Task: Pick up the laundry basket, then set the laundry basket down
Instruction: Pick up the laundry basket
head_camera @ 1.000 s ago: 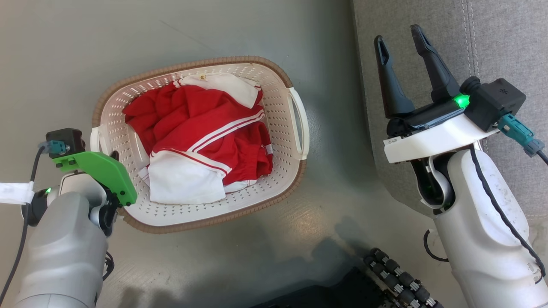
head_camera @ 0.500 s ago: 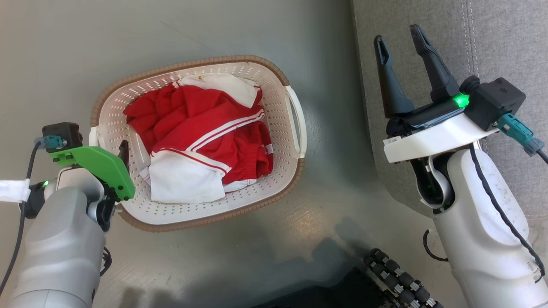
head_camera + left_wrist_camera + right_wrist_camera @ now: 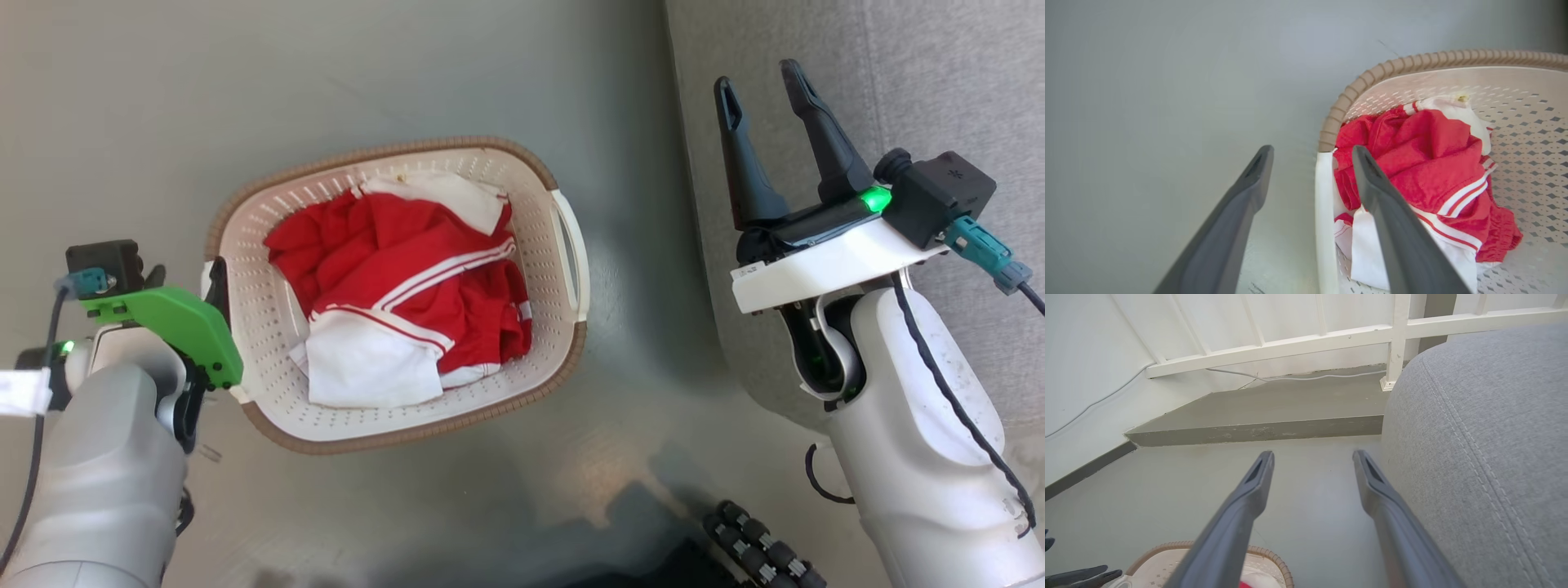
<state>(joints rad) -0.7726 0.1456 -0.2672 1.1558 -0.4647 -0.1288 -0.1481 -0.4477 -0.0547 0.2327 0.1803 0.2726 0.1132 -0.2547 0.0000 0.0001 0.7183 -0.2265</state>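
You are at the release, with the basket already set down. The laundry basket sits in the middle of the head view, apparently flat on the grey floor, with red and white clothes heaped inside it.

Your left gripper is at the basket's left end, at the left edge of that frame. In the left wrist view this gripper stands released and straddles the near loop handle. One finger is outside over the floor and the other is inside over the clothes, and neither is pressed to the handle.

Your right gripper is at the upper right of the head view, spread wide and holding nothing. It is over the edge of the grey sofa and well apart from the far loop handle.

Next, I judge you need to keep the left fingers open and draw them up and clear of the handle. Keep the inner finger from pinching cloth. The basket is already down, so leave it on the floor with no further lift
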